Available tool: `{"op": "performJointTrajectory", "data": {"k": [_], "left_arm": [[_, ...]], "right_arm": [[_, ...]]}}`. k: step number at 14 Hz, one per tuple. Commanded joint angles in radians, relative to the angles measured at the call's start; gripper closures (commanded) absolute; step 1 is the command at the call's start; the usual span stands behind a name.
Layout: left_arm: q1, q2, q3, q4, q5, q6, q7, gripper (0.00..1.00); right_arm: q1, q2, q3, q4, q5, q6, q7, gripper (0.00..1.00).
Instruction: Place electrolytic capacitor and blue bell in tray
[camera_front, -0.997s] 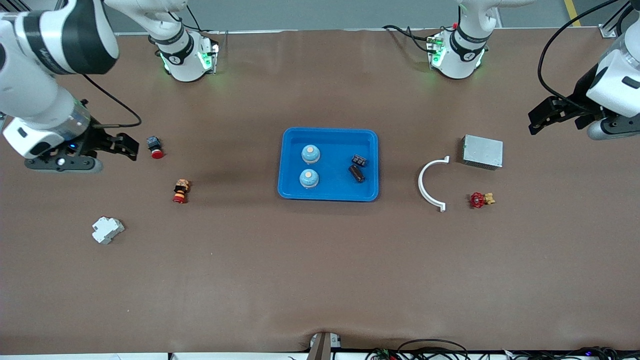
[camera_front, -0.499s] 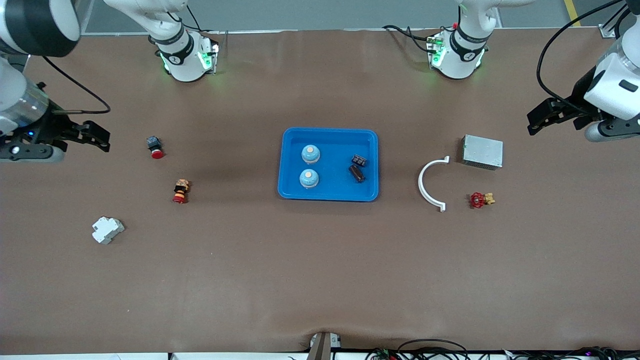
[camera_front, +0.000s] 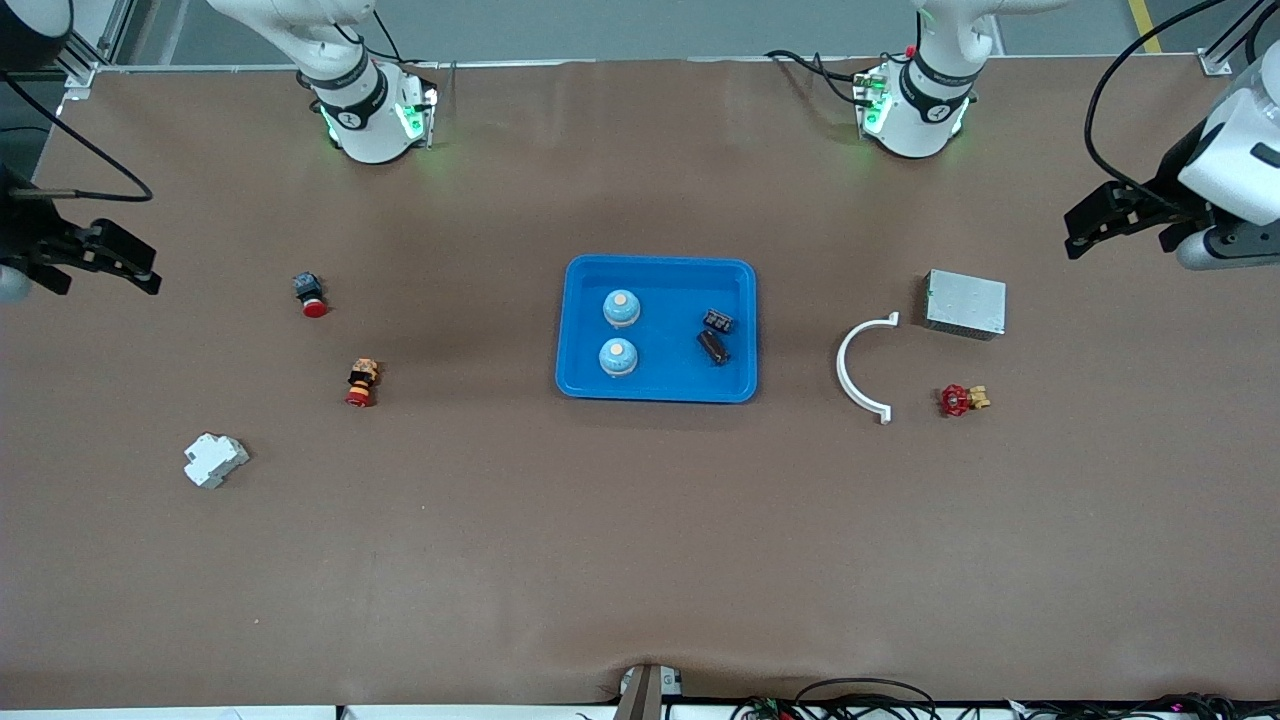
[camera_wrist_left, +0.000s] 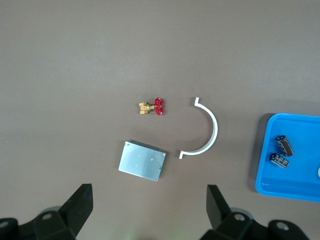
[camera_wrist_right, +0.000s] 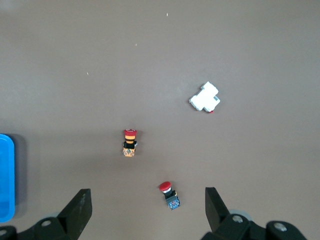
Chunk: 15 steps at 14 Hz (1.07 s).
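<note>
Blue bells (camera_front: 621, 308), two round-domed plastic pieces, and two dark cylindrical electrolytic capacitors (camera_front: 713, 346) lie inside the bright-blue rectangular plastic tray (camera_front: 660, 388) at frame centre; placement appears complete. Left gripper (camera_front: 1095, 220) at the upper-right edge and right gripper (camera_front: 120, 262) at the mid-left edge both hang with fingers spread, holding nothing.

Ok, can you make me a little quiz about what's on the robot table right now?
1. True or false: two blue bells sit in the tray.
2. Which lies nearer the front camera: the grey box or the red valve?
3. What is each gripper doing: left gripper, right gripper?

Key
1. True.
2. The red valve.
3. Both are open, holding nothing, each over its own end of the table.
</note>
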Motion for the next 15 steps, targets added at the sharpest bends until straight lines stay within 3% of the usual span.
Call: {"op": "performJointTrajectory", "data": {"k": [1,12,15], "left_arm": [[0.017,-0.036,0.004,-0.015,-0.013,-0.023,0.043,0.00],[0.014,-0.039,-0.007,-0.012,-0.025,-0.043,0.035,0.00],[0.014,-0.034,-0.007,0.003,-0.027,-0.043,0.035,0.00]], "right_arm": [[-0.020,-0.003,0.008,0.048,0.022,-0.017,-0.006,0.00],[0.012,0.000,0.022,0.065,0.027,-0.029,0.058,0.00],[0.018,-0.001,0.022,0.065,0.071,-0.073,0.060,0.00]]}}
